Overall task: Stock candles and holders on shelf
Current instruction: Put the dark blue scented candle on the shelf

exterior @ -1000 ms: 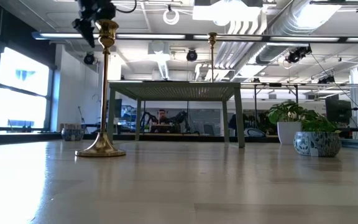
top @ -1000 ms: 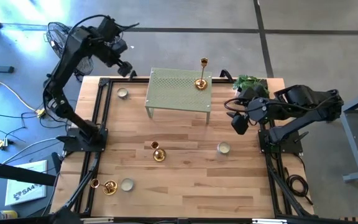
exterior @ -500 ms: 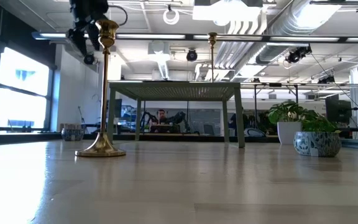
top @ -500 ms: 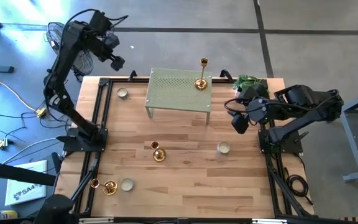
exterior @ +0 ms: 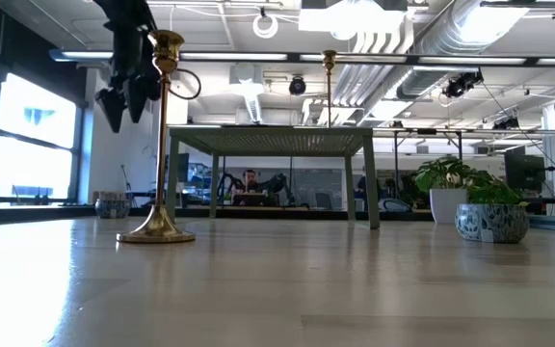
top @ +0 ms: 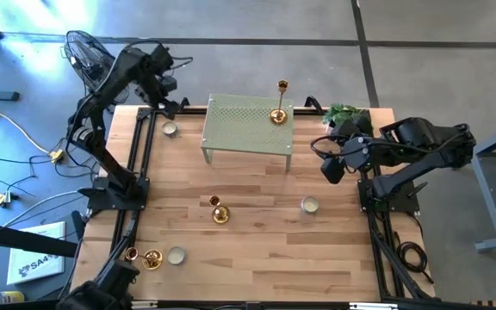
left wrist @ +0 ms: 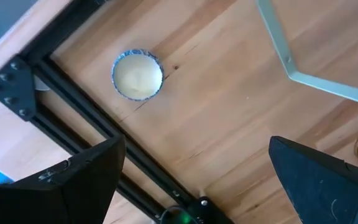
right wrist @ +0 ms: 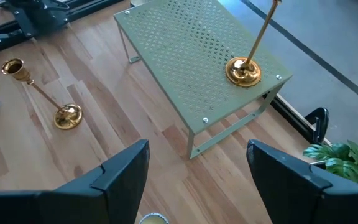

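My left gripper (left wrist: 197,180) hangs open, pointing down, over the table's far left corner, with one of the candles (left wrist: 137,75) on the wood just beyond its fingers and nothing between them. The shelf (top: 248,127) stands at the far middle with a tall gold holder (top: 278,114) upright on its right end. Another of the holders (top: 220,215) stands on its base mid-table. One candle (top: 310,204) sits right of it. One holder (top: 151,258) and a candle (top: 176,255) sit near left. My right gripper (top: 330,170) waits open above the right side.
A potted plant (top: 347,116) stands at the far right corner beside the shelf. Black frame rails (top: 140,146) run along the table's left and right sides. Bare wood lies between the shelf and the mid-table holder.
My left gripper has come down over the far left corner toward the candle there and tipped until it points down. Its fingers have stayed open. Nothing on the table has moved.
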